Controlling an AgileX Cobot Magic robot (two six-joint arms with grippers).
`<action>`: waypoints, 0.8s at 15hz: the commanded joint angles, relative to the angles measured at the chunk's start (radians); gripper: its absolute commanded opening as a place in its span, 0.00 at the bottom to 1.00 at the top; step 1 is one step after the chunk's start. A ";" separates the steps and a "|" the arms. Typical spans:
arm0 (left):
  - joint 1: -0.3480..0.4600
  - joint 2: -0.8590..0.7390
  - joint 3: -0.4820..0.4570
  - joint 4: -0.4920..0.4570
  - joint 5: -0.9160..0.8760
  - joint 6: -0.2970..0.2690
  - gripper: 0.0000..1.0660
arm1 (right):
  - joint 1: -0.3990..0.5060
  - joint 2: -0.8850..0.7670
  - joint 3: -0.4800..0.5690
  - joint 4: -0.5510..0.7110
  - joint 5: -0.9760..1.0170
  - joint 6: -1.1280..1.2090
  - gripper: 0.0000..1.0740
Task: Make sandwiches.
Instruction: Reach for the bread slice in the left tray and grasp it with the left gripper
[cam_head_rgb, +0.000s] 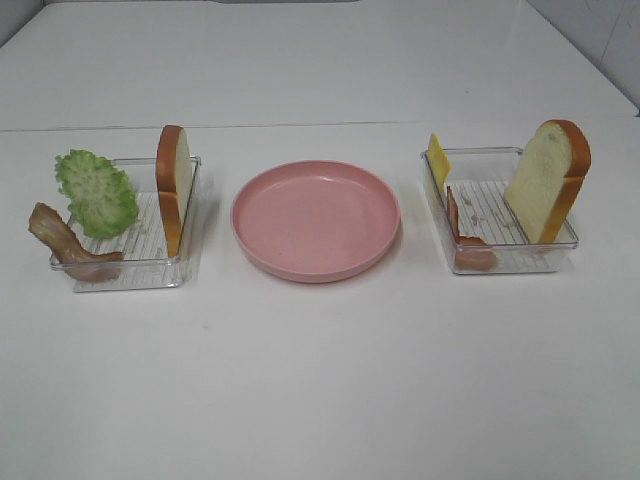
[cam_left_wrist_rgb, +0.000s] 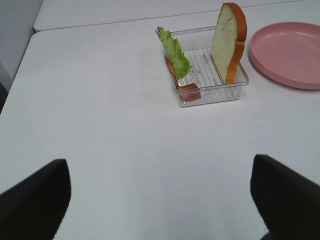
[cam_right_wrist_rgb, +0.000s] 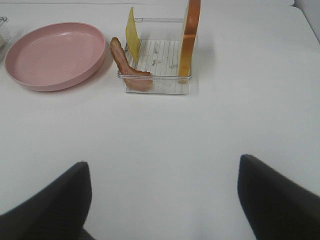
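No sandwich is stacked; the parts stand apart in two clear trays. The left tray (cam_head_rgb: 140, 262) holds an upright bread slice (cam_head_rgb: 172, 190), green lettuce (cam_head_rgb: 97, 193) and a bacon strip (cam_head_rgb: 65, 245). The right tray (cam_head_rgb: 490, 215) holds an upright bread slice (cam_head_rgb: 548, 180), a yellow cheese slice (cam_head_rgb: 438, 160) and a bacon strip (cam_head_rgb: 465, 240). The pink plate (cam_head_rgb: 315, 218) between them holds nothing. My left gripper (cam_left_wrist_rgb: 160, 210) is open, well short of its tray (cam_left_wrist_rgb: 210, 95). My right gripper (cam_right_wrist_rgb: 160, 200) is open, well short of its tray (cam_right_wrist_rgb: 160, 55). Neither gripper shows in the exterior view.
The trays and plate sit on a white table. A seam in the tabletop (cam_head_rgb: 300, 127) runs across behind them. The table's left edge (cam_left_wrist_rgb: 22, 65) shows in the left wrist view.
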 joint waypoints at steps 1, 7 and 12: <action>-0.005 -0.020 0.006 -0.004 -0.009 -0.001 0.86 | -0.007 -0.013 0.001 0.001 -0.009 -0.006 0.71; -0.005 -0.020 0.006 -0.004 -0.009 -0.001 0.86 | -0.007 -0.013 0.001 0.001 -0.009 -0.006 0.71; -0.005 -0.020 0.006 -0.004 -0.009 -0.001 0.86 | -0.007 -0.013 0.001 0.001 -0.009 -0.006 0.71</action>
